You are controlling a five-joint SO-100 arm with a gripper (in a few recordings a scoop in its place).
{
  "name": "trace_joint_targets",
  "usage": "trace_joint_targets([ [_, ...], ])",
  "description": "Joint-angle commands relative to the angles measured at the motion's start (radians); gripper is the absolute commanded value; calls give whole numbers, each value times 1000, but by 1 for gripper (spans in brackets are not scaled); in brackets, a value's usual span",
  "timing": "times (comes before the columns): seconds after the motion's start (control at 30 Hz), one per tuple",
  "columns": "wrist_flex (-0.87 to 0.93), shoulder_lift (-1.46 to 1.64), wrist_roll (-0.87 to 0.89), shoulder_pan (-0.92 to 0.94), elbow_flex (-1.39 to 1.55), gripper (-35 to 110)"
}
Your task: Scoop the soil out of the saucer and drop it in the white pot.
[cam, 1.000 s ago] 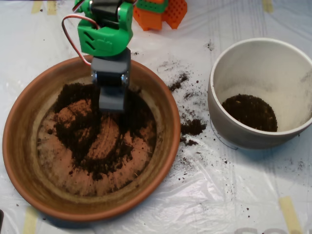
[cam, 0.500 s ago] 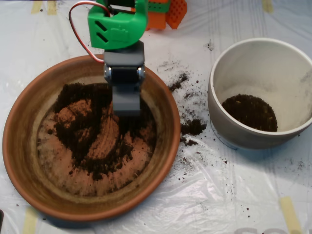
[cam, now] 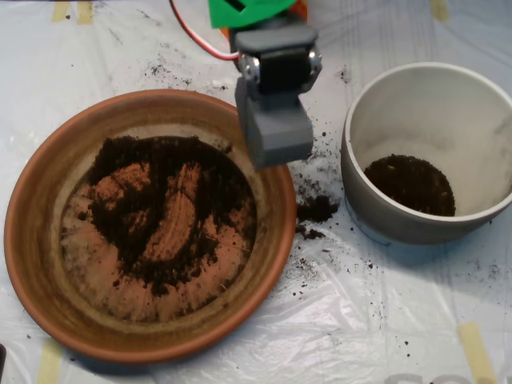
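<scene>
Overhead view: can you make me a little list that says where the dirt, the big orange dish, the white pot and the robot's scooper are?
saucer: left, soil spread across its floor
white pot: right, dark soil patch at its bottom
end effector: grey scoop over the saucer's upper right rim, between the two containers
spilled soil: crumbs on the plastic sheet between saucer and pot

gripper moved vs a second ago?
Yes. The gripper has lifted out of the soil and shifted right, now over the saucer's right rim, closer to the white pot.
</scene>
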Motion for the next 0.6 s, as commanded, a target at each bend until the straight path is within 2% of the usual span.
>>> trace_joint_targets([
  [0.0, 48, 60, -12, -57, -163, -1],
  [0.4, 75, 18, 35, -359, -245, -1],
  [0.57, 84, -40, 32, -430, -322, 0],
])
